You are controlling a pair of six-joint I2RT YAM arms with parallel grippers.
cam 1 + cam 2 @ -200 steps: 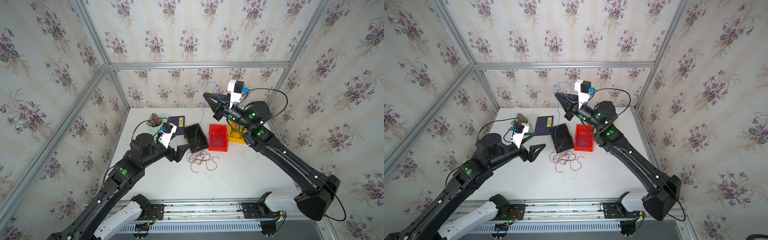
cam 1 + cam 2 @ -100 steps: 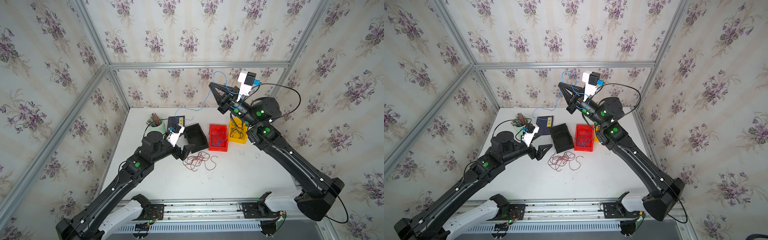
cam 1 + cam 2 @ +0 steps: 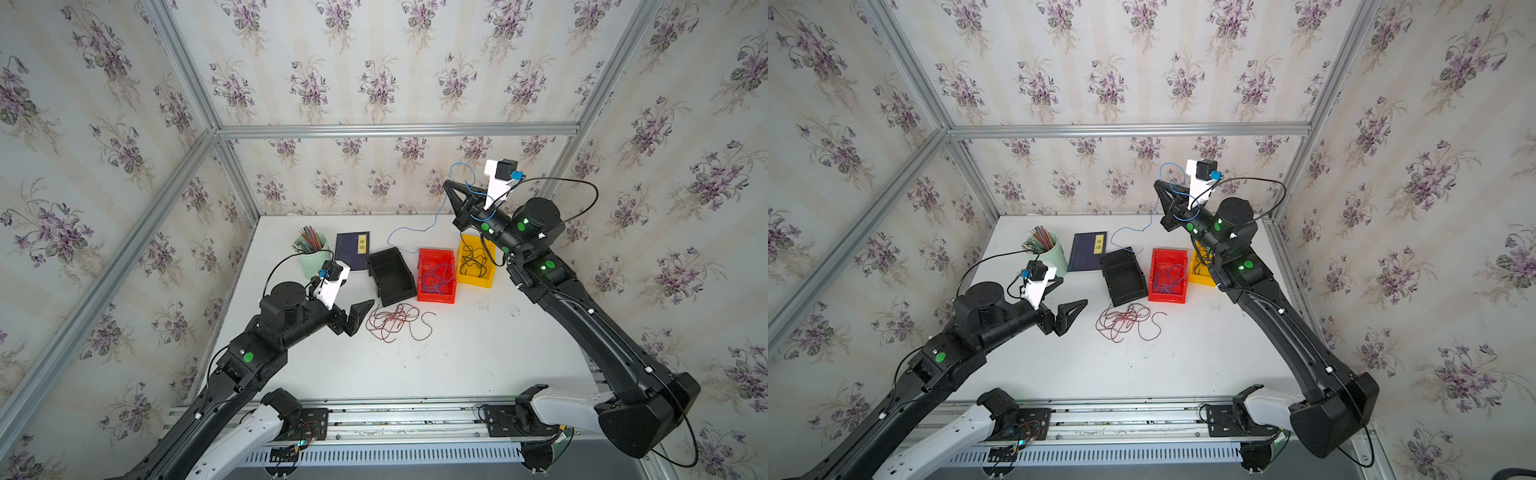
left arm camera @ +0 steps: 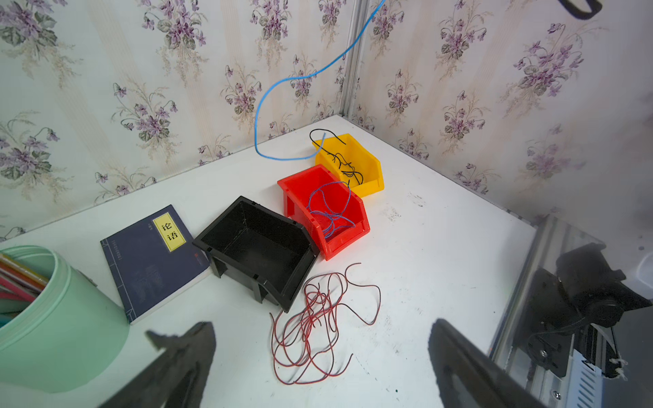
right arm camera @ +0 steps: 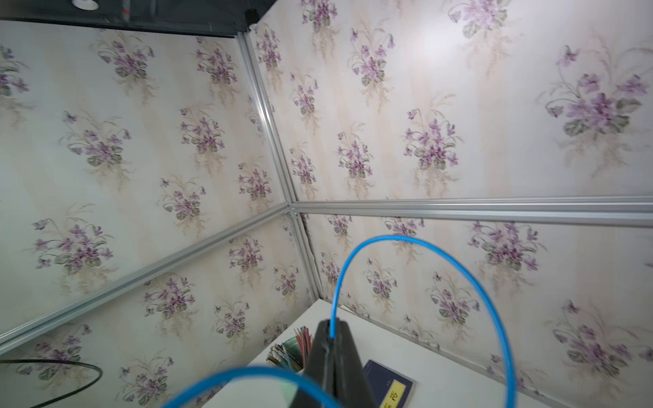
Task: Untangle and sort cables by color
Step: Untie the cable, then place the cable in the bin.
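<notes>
1 blue cable is being held aloft over the table's far side by the clamped right gripper, while the wide-open left gripper is being hovered beside the loose red cables.

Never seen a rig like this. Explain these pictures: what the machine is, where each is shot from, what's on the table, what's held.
Two robot arms stand over a white table, each ending in a two-fingered gripper. Two pictures look down from overhead, nearly identical; two come from cameras on the wrists. The right gripper, raised, is shut on a blue cable that hangs down above the table. The left gripper is open and empty, near a tangle of red cables. The black bin is empty, the red bin holds blue cables, the yellow bin black cables. A book and a cup of pencils stand aside.
</notes>
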